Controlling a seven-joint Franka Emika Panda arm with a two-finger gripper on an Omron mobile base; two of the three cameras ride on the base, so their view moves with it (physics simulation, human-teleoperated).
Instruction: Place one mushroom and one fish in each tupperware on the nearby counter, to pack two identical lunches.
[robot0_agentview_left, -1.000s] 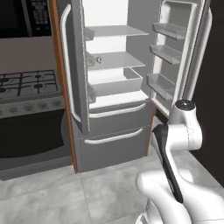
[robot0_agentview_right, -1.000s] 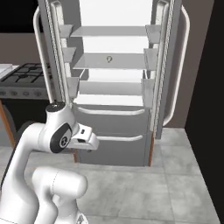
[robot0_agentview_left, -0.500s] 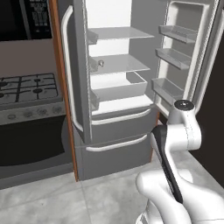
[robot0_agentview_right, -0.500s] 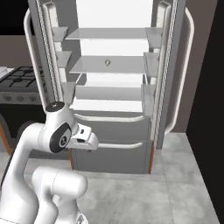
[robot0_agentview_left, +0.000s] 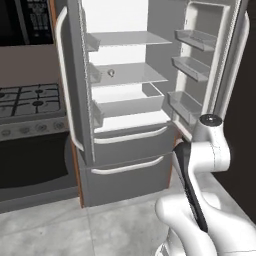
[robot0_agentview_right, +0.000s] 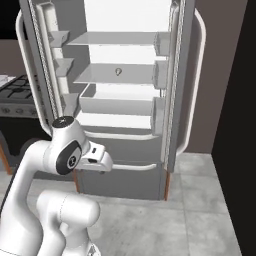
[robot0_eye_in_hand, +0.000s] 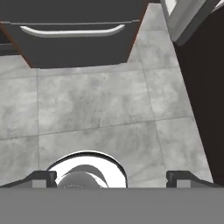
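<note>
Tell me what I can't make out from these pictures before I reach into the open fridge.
- Small pale item on the middle glass shelf: too small in both base views to say if it is a mushroom.
- Pale grey fridge drawer: its front wall hides the inside.
- Black gas stovetop: cut off by the left edge.
- Open hand: it points at the grey tiled floor, so the shelves are out of the hand view.

open fridge doors (robot0_agentview_left: 70, 85) flanking shelves (robot0_agentview_left: 127, 75)
</note>
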